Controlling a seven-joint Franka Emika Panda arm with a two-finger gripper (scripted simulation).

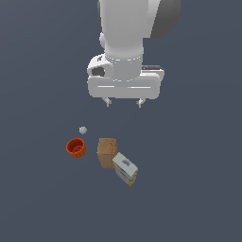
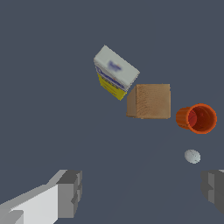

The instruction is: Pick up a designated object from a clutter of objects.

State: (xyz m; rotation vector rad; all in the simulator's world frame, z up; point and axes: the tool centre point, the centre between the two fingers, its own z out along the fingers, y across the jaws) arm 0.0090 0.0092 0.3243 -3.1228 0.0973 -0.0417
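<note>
I am seeing the end effector (image 1: 124, 102) hanging high above the clutter, its two fingers spread wide and gripping nothing. In the wrist view the fingers (image 2: 70, 193) are sitting well apart at the frame's edge with only bare surface between them. The carton (image 1: 125, 168) is lying well below the end effector and a little toward the exterior view's right, its white face with the blue-purple mark turned up and a yellow edge showing on its side. It is resting askew, one corner just beside the brown box (image 1: 107, 152), and I cannot tell whether the two are touching. The cup (image 1: 75, 147) is standing upright on the box's other side, toward the exterior view's left, with the grey ball (image 1: 83, 130) near it. Everything is sitting on a flat, dark blue-grey surface (image 1: 189, 189) that is filling both views.
</note>
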